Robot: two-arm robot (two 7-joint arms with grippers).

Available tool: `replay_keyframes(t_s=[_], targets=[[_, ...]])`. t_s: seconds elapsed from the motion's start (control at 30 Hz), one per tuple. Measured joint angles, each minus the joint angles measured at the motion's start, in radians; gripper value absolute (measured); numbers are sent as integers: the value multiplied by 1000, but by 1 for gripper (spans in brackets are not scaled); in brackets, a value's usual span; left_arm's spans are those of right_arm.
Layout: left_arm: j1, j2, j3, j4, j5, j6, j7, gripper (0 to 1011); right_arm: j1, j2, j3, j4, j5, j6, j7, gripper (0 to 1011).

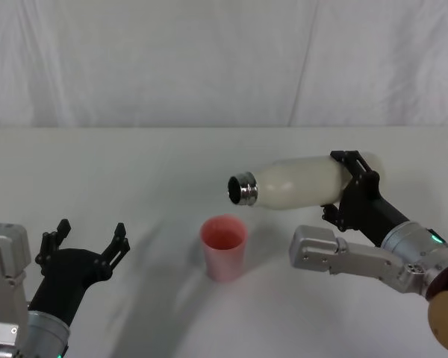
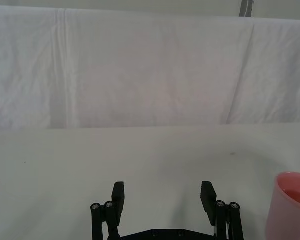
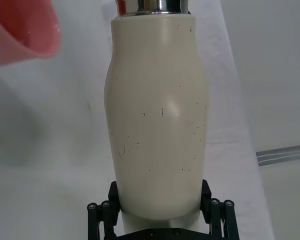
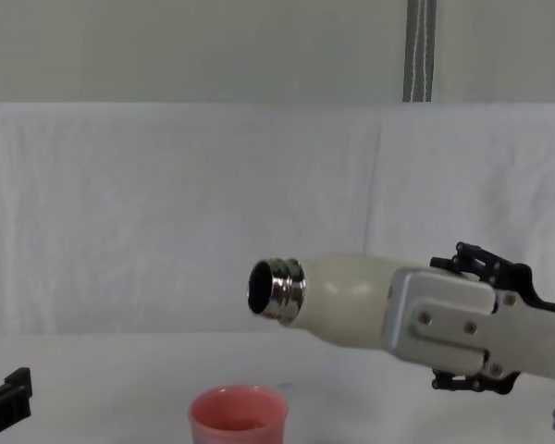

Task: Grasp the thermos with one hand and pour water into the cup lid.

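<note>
Overhead, we saw the right gripper [image 1: 356, 186] with fingers clamped on the base of the thermos [image 1: 299, 183], held nearly level above the table [image 1: 134, 171], its steel mouth toward nine o'clock, just above the upright cup lid [image 1: 225, 247]. At seven o'clock the left gripper [image 1: 89, 240] hung idle, fingers apart. From the right wrist, we saw fingers [image 3: 115, 200] flanking the thermos [image 3: 157, 125]. From the chest, its mouth hung above the cup lid [image 4: 238, 418].

Cream-white thermos [image 1: 302, 181] with shiny steel neck; salmon-pink cup lid [image 1: 224, 247]; black tools; white cloth [image 1: 134, 179].
</note>
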Motion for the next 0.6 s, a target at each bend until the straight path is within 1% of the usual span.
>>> replay_keyframes(t_s=[0.2,0.23,0.37,0.4,0.47,0.5,0.53,0.6], targets=[[0,0,0,0,0,0,0,1001,-11,-10,25,-5,64,-20,8,948],[0,0,0,0,0,0,0,1001,-15,-14,34,-7,88,-27,11,948],[0,0,0,0,0,0,0,1001,-25,-23,54,-11,140,-39,18,948],[0,0,0,0,0,0,0,1001,-29,-27,65,-13,164,-44,23,948],[0,0,0,0,0,0,0,1001,-34,-31,76,-16,193,-50,28,948],[0,0,0,0,0,0,0,1001,-40,-36,87,-19,222,-55,33,948],[0,0,0,0,0,0,0,1001,-40,-36,87,-19,222,-55,33,948],[0,0,0,0,0,0,0,1001,-53,-46,112,-24,281,-65,44,948]])
